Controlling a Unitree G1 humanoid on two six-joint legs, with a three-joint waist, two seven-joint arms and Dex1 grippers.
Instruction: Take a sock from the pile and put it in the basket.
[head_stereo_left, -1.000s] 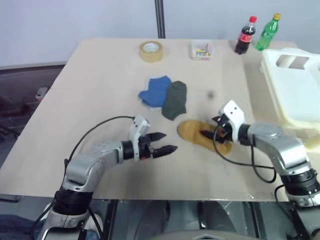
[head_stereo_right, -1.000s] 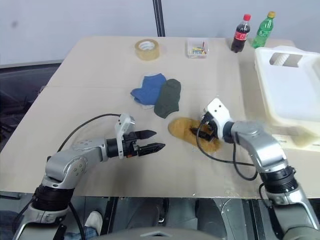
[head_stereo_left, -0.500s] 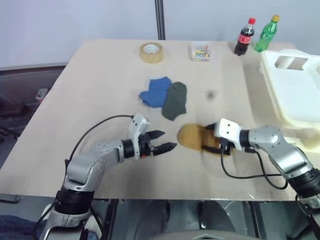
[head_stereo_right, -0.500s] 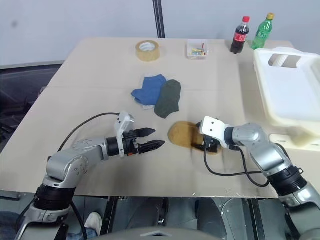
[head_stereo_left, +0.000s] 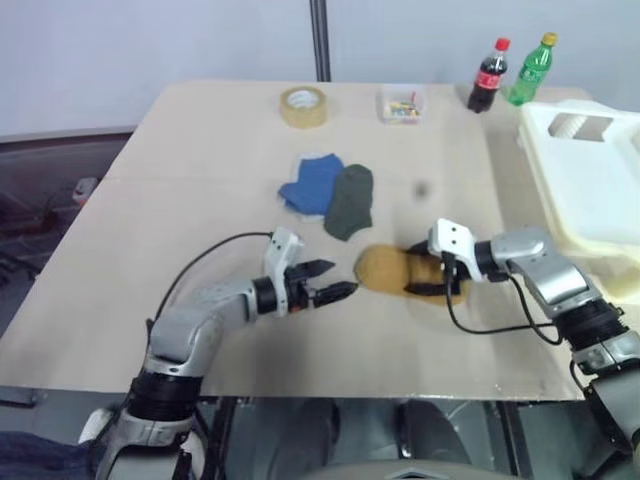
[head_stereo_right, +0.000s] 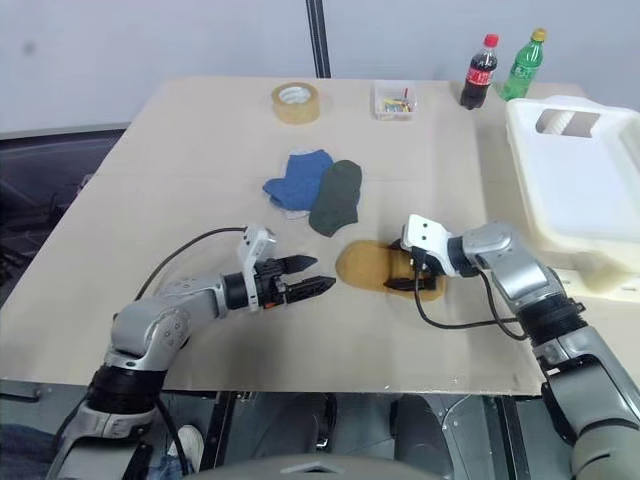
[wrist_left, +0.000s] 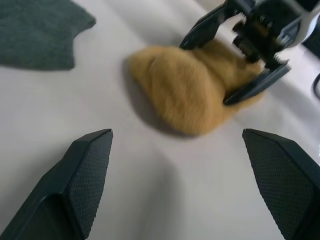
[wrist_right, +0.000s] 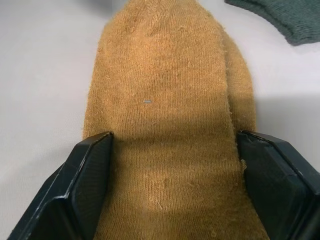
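A mustard yellow sock (head_stereo_left: 383, 268) lies flat on the table, a little in front of the pile, where a blue sock (head_stereo_left: 312, 182) overlaps a dark grey-green sock (head_stereo_left: 350, 200). My right gripper (head_stereo_left: 418, 270) points left, low over the yellow sock's right end. It is open, one finger on each side of the sock (wrist_right: 165, 90), not closed on it. My left gripper (head_stereo_left: 340, 279) hovers open just left of the sock (wrist_left: 190, 90), aimed at it. The white basket (head_stereo_left: 532, 135) stands at the table's right edge.
A tape roll (head_stereo_left: 302, 105), a small clear box (head_stereo_left: 403, 102), a cola bottle (head_stereo_left: 486, 74) and a green bottle (head_stereo_left: 530, 67) line the far edge. Bare tabletop stretches left of the socks and ahead of both arms.
My right gripper has turned from pointing down over the yellow sock to lying low and pointing left, its fingers straddling the sock. My left gripper has edged right toward the sock.
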